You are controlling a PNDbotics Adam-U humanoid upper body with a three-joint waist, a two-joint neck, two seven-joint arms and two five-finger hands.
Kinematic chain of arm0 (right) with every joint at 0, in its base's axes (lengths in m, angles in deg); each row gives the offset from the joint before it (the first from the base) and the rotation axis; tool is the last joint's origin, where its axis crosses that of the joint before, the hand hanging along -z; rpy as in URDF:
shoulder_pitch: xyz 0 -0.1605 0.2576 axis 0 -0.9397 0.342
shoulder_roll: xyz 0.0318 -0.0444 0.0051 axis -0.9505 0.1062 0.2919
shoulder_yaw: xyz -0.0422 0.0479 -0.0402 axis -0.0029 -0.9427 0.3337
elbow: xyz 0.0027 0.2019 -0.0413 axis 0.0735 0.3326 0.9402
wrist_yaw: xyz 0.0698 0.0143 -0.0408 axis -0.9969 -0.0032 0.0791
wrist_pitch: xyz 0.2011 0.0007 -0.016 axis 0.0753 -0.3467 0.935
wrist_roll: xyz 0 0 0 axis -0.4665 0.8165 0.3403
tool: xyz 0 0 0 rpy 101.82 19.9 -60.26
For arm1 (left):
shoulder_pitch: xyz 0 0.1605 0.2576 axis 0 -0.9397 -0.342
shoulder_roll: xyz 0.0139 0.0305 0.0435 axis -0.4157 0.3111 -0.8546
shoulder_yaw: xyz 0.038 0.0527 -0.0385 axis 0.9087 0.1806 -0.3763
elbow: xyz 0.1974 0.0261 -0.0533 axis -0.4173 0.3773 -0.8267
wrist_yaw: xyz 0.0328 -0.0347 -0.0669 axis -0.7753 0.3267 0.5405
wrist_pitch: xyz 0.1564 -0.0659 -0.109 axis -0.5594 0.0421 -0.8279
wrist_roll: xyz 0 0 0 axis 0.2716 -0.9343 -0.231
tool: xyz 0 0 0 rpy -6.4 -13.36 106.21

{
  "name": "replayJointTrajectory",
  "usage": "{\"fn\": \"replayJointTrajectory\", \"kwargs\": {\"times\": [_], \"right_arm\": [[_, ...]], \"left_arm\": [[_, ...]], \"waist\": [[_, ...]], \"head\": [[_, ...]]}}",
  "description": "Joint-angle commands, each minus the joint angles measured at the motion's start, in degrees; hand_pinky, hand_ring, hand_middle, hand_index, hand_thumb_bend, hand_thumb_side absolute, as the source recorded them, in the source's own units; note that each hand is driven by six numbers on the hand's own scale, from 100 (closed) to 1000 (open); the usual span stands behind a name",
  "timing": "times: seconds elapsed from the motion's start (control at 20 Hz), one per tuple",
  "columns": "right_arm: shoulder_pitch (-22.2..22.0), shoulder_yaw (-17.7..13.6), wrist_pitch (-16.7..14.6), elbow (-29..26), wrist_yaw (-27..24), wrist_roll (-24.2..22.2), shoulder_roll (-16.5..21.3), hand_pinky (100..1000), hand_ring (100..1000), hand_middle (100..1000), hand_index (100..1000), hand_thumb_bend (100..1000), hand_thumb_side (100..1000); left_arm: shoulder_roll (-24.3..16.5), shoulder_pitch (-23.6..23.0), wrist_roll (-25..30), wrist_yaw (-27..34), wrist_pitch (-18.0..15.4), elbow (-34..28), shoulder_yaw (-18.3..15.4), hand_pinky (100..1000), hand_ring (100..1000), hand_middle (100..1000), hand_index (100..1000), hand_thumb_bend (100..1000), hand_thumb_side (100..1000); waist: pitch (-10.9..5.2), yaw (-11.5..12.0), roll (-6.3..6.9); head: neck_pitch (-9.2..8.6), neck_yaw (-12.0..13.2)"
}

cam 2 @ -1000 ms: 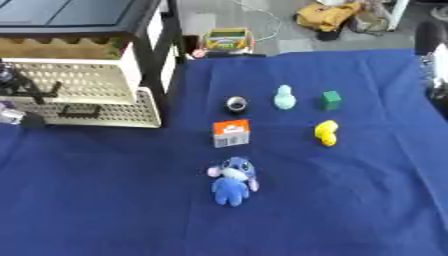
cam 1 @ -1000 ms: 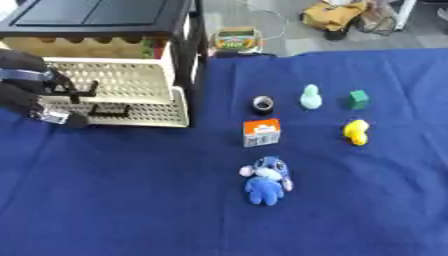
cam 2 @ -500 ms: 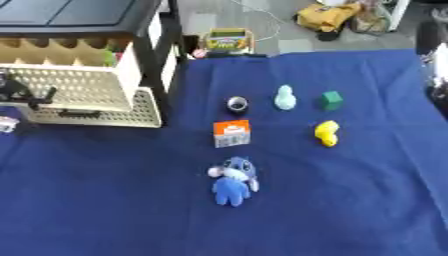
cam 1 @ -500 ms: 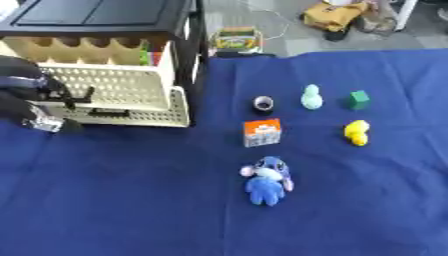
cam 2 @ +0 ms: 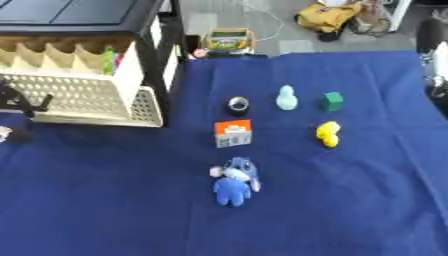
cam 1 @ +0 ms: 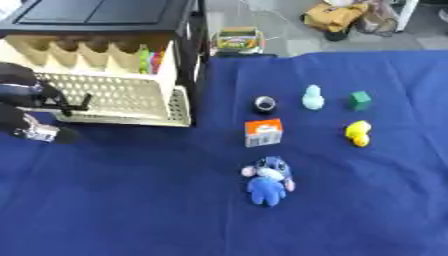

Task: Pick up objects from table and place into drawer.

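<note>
Six small objects lie on the blue-clothed counter [cam 1: 131, 200], all well to the right of the robot's left hand [cam 1: 26, 107], which sits at the far left edge against the front of the cream perforated plastic drawer [cam 1: 122, 97]. That drawer stands pulled out from the black cabinet [cam 1: 105, 12], its open top facing up. The left hand's dark fingers look curled at the drawer's front, but whether they actually grip it I cannot tell.

Moving right, a small dark ring-shaped roll [cam 1: 264, 104] comes first, with an orange and white box [cam 1: 263, 132] just below it and a blue plush toy [cam 1: 268, 179] nearer the robot, its long axis running towards and away from the body. Further right stand a pale mint bottle-shaped figure [cam 1: 312, 97], a green cube [cam 1: 360, 100] and a yellow duck-like toy [cam 1: 357, 133].

The right hand [cam 2: 436, 60] shows only as a dark shape at the right edge of the right eye view; its fingers cannot be made out. It appears nearer the cube and yellow toy, while the left hand is nearer the drawer, so any carry runs right to left.
</note>
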Motion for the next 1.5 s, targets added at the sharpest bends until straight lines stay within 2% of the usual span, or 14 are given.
{"fn": "replayJointTrajectory", "kwargs": {"times": [0.05, 0.6, 1.5], "right_arm": [[0.77, -0.65, 0.04, -0.95, -0.08, 0.21, 0.65, 622, 584, 453, 734, 447, 779], [0.89, -0.77, 0.04, -0.95, -0.07, 0.37, 0.55, 622, 584, 454, 734, 447, 780], [1.16, -0.90, -0.01, -0.95, -0.12, 0.60, 0.31, 622, 584, 455, 734, 447, 784]], "left_arm": [[-2.82, -0.02, 0.02, 0.84, 0.81, -2.46, -1.44, 100, 100, 100, 808, 526, 980], [-4.40, -3.33, 0.02, 1.64, 2.96, -7.43, -2.40, 100, 100, 100, 805, 531, 987], [-5.23, -6.21, 0.02, 1.26, 3.33, -9.39, -2.85, 100, 100, 100, 812, 533, 993]], "waist": [[-1.23, 0.14, -0.13], [-1.17, 0.22, -0.31], [-0.95, 0.31, -0.93]], "head": [[-0.41, -0.04], [-0.45, 0.00], [-0.96, 0.17]]}}
